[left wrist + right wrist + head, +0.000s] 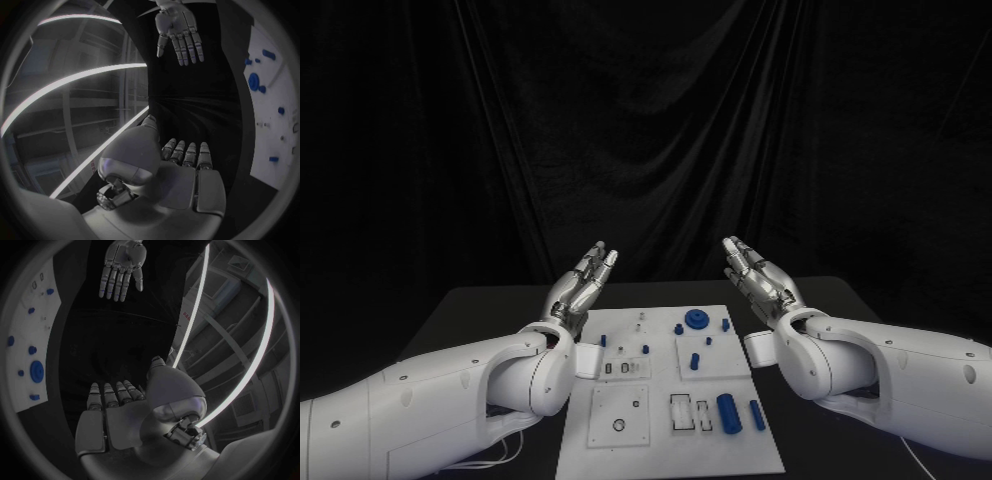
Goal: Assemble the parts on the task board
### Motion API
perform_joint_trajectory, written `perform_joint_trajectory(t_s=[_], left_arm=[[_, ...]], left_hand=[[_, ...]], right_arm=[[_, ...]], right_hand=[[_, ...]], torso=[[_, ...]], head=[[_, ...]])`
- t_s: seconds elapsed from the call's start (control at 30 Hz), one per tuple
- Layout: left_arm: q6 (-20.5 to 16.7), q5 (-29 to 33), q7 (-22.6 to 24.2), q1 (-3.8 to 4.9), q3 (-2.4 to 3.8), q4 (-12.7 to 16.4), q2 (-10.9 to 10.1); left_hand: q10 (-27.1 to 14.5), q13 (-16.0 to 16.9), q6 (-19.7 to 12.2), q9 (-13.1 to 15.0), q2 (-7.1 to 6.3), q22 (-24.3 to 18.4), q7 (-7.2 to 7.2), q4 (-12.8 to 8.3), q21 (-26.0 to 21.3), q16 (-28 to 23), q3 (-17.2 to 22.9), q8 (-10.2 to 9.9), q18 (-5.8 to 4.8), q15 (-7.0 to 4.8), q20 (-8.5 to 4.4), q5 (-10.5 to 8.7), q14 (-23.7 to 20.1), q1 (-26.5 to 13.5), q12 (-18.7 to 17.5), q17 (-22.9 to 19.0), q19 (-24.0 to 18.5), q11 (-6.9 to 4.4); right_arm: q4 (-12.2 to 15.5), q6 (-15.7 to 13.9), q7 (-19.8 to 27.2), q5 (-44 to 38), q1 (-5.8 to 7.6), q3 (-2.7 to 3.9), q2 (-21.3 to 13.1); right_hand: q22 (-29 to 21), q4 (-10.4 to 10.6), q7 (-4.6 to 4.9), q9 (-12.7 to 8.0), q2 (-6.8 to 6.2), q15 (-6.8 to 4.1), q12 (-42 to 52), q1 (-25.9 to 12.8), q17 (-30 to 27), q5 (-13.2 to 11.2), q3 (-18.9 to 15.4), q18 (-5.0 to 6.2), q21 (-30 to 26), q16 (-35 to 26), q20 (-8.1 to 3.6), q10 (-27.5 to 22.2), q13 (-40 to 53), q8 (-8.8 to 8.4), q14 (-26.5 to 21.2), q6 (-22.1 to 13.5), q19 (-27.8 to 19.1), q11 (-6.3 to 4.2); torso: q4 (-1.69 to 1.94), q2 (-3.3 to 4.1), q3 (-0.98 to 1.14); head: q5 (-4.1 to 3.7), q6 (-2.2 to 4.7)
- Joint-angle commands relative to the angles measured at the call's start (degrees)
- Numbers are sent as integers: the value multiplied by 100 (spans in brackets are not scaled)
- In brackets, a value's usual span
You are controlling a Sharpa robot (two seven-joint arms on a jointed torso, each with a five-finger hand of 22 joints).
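Observation:
The white task board point(661, 440) lies in the middle of the black table, with small blue parts on it: a blue gear point(694, 319) at the far side, a thick blue cylinder point(728, 411) and a thinner blue pin point(757, 414) near the front right. My left hand point(583, 281) is raised above the board's far left corner, fingers straight and apart, holding nothing. My right hand point(756, 275) is raised above the far right corner, palm facing the left hand, also empty. The board's edge point(275, 100) and my right hand point(178, 27) show in the left wrist view; my left hand point(122, 267) in the right wrist view.
A black curtain hangs behind the table. The black table top point(488, 310) runs on both sides of the board. A white cable point(495, 462) lies at the front left.

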Motion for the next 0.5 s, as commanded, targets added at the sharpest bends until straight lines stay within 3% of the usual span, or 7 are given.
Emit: perform_joint_trajectory(t_s=[0.03, 0.1, 0.17, 0.27, 0.37, 0.43, 0.5], left_arm=[[1433, 401, 619, 118, -124, 40, 26], [1782, 490, 736, 177, -225, 53, 35], [2067, 563, 831, 225, -307, 64, 42], [2381, 643, 936, 278, -398, 76, 49], [2611, 702, 1014, 318, -464, 85, 55], [2693, 723, 1041, 331, -488, 88, 57], [2729, 732, 1053, 338, -498, 89, 58]], left_hand=[[8, 13, 112, 16, 54, -10, 67, 89, -33, -38, 10, 44, 154, 144, 159, 104, 6, 302, 87, -8, 3, 79], [11, 16, 125, 17, 47, -10, 64, 89, -33, -38, 25, 45, 175, 174, 211, 109, 6, 318, 105, -8, 3, 159], [25, 28, 162, 22, 38, -10, 36, 89, -33, -38, 47, 51, 223, 242, 326, 134, 6, 354, 181, -8, 3, 371], [39, 38, 203, 28, 36, -10, 48, 89, -33, -38, 59, 58, 261, 299, 422, 156, 6, 390, 255, -8, 3, 531], [58, 52, 275, 39, 39, -10, 111, 89, -33, -38, 72, 71, 306, 357, 522, 163, 6, 438, 363, -8, 3, 680], [98, 76, 359, 51, 35, -10, 198, 88, -33, -38, 98, 88, 345, 460, 662, 178, 6, 503, 548, -8, 3, 874], [133, 95, 429, 62, 33, 26, 241, 88, -18, 4, 117, 104, 368, 542, 766, 195, 24, 543, 697, 12, 17, 969]], right_arm=[[32, 1302, -106, 372, 148, -140, -57], [41, 1547, -117, 437, 223, -241, -86], [47, 1732, -125, 486, 279, -317, -107], [53, 1904, -133, 532, 332, -389, -127], [56, 1980, -136, 552, 355, -420, -136], [56, 1980, -136, 552, 356, -420, -136], [56, 1980, -136, 552, 356, -420, -136]], right_hand=[[-10, 58, 40, 14, 47, 102, -27, 269, -9, 94, -62, 132, -34, -25, 150, -10, -8, 77, 2, 44, -3, 22], [-10, 57, 55, 17, 40, 124, -27, 283, -9, 97, -55, 147, -34, -25, 190, -10, -8, 94, 2, 51, -3, 39], [-9, 57, 87, 19, 29, 166, -27, 302, -9, 101, -46, 170, -34, -25, 256, -10, -8, 108, 2, 58, -2, 77], [-5, 58, 119, 21, 23, 211, -27, 315, -9, 104, -38, 189, -29, -25, 318, -10, -8, 125, 2, 65, 3, 115], [2, 54, 157, 29, 17, 260, -27, 355, -9, 142, -17, 224, -21, -25, 400, -10, -8, 170, 2, 83, 13, 165], [5, 55, 178, 32, 10, 279, -27, 377, -9, 165, -7, 240, -18, -25, 433, -10, -8, 190, 2, 93, 16, 192], [7, 55, 185, 35, 1, 294, -27, 398, -9, 174, -2, 252, -15, -25, 459, -10, -8, 207, 2, 101, 19, 213]], torso=[[1, -9, -2], [1, -9, -2], [1, -9, -2], [1, -9, -2], [1, -9, -2], [1, -9, -2], [1, -9, -2]], head=[[0, 1], [0, 1], [0, 1], [0, 1], [0, 1], [0, 1], [0, 1]])
